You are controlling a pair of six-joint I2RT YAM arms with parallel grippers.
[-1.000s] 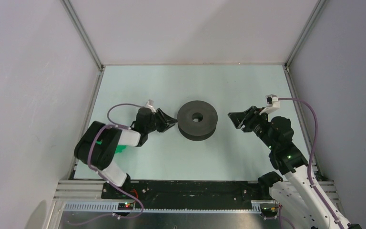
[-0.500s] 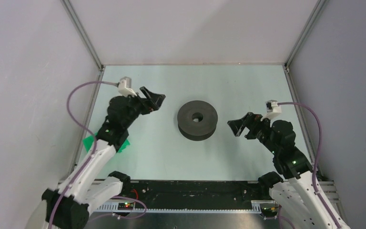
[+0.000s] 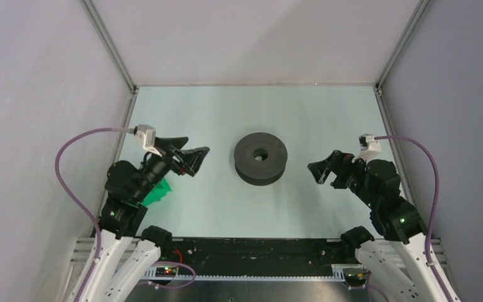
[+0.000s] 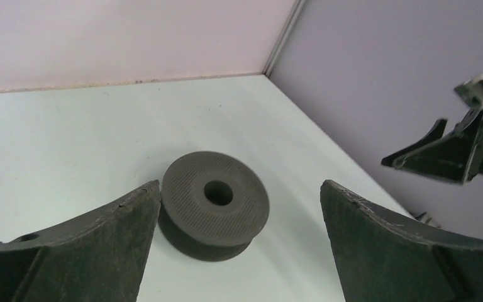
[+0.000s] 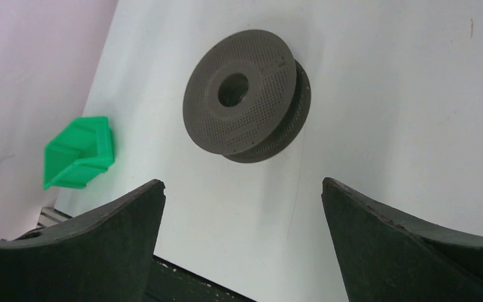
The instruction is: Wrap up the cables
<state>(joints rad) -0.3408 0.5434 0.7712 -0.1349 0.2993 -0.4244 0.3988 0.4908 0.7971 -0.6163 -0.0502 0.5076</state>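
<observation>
1. As the top view shows it, the spool (image 3: 261, 157) lies flat in the middle of the bench (image 3: 226, 211). The left hand (image 3: 196, 162) and right hand (image 3: 316, 173) flank it, both well apart from it. Each hand is spread wide and grasps nothing. A green piece (image 3: 158, 192) lies under the left arm at the bench's left edge. No cable can be made out from up here; it is too thin to tell.

2. From the left wrist, the two fingers (image 4: 94, 251) stand far apart with only air between them. The spool sits beyond them on bare bench, untouched. The right hand hangs off to the right, clear of the spool and likewise released. No loose cable shows on this side, and whether the groove holds any winding is hidden by the rim.

3. From the right wrist, the fingers (image 5: 409, 251) are also splayed and bare. The spool is ahead and the green piece is off to the left. A hair-thin dark line, probably the cable (image 5: 295, 195), runs on the bench from the spool's near rim toward the bench edge. It is too faint to be sure of.

4. My judgement is that the winding is either nearly done or not properly secured. No slack is visible except that one faint tail. What seems left is tucking the tail into the groove, if it is the cable.
</observation>
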